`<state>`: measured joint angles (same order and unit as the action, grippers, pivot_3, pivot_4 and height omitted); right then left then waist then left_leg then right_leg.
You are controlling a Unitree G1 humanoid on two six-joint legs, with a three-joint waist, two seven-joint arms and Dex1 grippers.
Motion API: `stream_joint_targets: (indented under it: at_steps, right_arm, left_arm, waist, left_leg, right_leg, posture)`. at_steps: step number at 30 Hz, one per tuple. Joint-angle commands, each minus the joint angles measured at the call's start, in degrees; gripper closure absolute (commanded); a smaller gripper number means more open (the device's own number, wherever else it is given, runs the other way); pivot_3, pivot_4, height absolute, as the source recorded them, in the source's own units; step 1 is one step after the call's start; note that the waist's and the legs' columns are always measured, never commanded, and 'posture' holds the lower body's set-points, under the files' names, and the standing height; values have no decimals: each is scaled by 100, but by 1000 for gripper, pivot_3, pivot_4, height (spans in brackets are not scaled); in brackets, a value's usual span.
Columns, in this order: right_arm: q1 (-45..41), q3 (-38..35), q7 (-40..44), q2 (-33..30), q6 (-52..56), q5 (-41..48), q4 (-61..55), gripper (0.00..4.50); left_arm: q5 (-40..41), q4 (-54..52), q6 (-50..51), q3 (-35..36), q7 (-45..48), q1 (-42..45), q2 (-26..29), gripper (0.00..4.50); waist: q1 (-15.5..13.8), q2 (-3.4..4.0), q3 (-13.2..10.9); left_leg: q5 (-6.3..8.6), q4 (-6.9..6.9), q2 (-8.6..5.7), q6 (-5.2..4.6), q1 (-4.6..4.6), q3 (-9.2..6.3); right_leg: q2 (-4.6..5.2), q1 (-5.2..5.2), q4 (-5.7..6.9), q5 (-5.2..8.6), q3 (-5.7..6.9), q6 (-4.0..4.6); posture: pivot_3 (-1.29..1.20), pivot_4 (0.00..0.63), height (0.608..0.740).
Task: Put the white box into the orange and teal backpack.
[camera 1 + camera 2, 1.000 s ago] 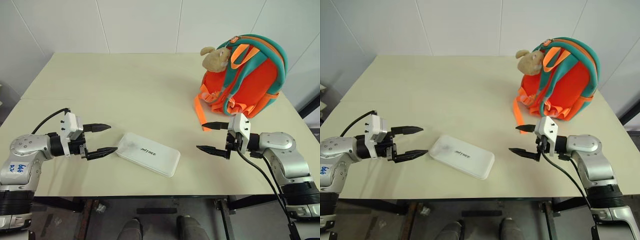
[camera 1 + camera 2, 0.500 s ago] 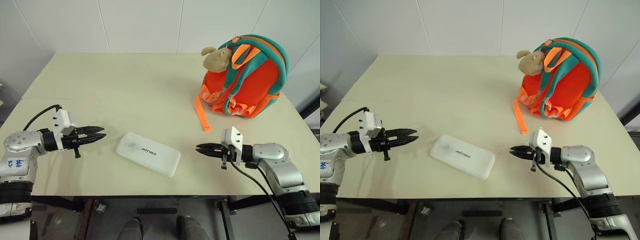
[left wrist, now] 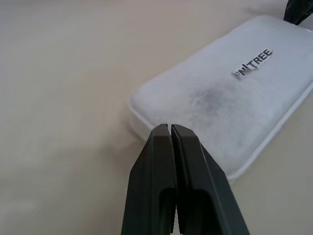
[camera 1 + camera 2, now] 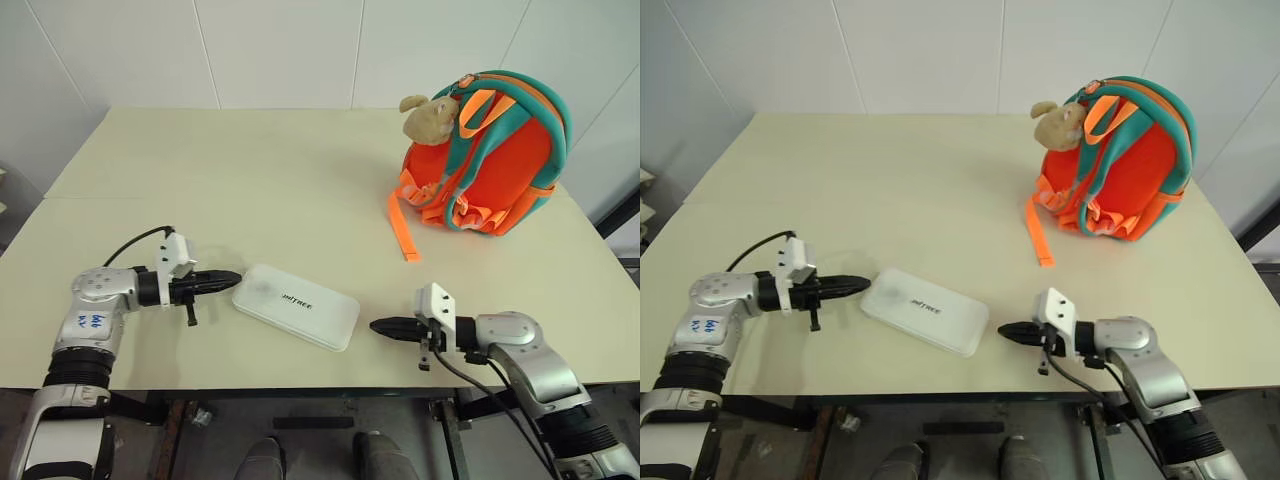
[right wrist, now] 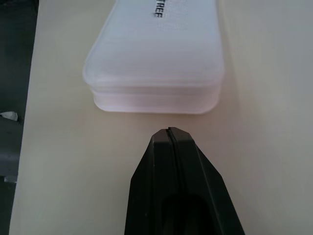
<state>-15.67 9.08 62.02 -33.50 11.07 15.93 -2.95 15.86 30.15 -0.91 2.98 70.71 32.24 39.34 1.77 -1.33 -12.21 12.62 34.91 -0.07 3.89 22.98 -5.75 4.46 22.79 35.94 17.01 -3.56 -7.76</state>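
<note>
Two closed grippers, left (image 4: 232, 277) and right (image 4: 379, 326), flank the white box (image 4: 296, 306) at lower centre; the orange and teal backpack (image 4: 487, 155) stands upper right. A squeeze-lift is judged next.

Pale cream desk (image 4: 250, 180) ran back to a white panelled wall (image 4: 280, 50). Beige plush toy (image 4: 430, 116) sat high near the desk's far right part. Dark desk frame (image 4: 310, 410) and grey floor showed under the near edge.
</note>
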Motion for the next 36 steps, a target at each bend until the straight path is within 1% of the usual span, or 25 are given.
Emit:
stream_joint_targets:
  at_steps: [1, 6, 14, 19, 27, 31, 36]
  right_arm:
    - [-42, 29, -139, 63, 97, 8, -319, 4500]
    - [-82, 79, -223, 113, 230, 21, -427, 4500]
    - [-159, 83, -191, 98, 348, 57, -461, 4500]
    - [-213, 104, -166, 108, 360, 45, -432, 4500]
    - [-212, 140, -152, 134, 405, 55, -470, 4500]
    - [-219, 70, 14, -11, 400, 85, -399, 4500]
    - [-289, -213, 377, -456, 253, 117, -81, 4500]
  left_arm:
    - [-87, 92, -110, 25, -47, 105, 38, 4402]
    - [-9, 65, -8, 126, -176, 97, -39, 4402]
    - [61, 82, 126, 326, -300, 23, 66, 4402]
    - [-101, 101, 19, 170, -325, -58, -28, 4402]
    - [-65, -50, 19, 35, -285, -54, -220, 4402]
    - [-36, -276, 119, -73, -101, -141, -219, 4402]
    - [67, -834, 345, -186, -62, -450, -362, 4402]
  waist:
    - [-8, 0, 0]
    - [-15, 0, 0]
    - [-14, 0, 0]
    - [-13, 0, 0]
    - [-16, 0, 0]
    - [-16, 0, 0]
    - [-23, 0, 0]
  left_leg:
    - [0, 0, 0, 0, 0, -1]
    - [0, 3, -1, 0, 0, -2]
    - [0, 3, 0, -1, 0, -4]
    - [0, 3, -1, -1, 1, -4]
    - [0, 3, -1, -1, 1, -5]
    - [0, 3, -1, -1, 2, -5]
    - [2, 3, -2, -2, 4, -4]
  right_leg:
    - [0, 0, 1, 0, 0, 0]
    - [1, -2, 1, 0, 0, -1]
    - [0, -2, 0, 0, 1, -1]
    - [1, -2, -1, 0, 1, -1]
    - [1, -2, 0, 0, 1, -1]
    - [1, -2, -1, 0, 1, -1]
    - [2, -4, -6, 0, 1, -1]
  posture:
    - [0, 150, 740]
    - [0, 150, 740]
    - [0, 150, 740]
    - [0, 150, 740]
    - [0, 150, 740]
    - [0, 150, 740]
    - [0, 150, 740]
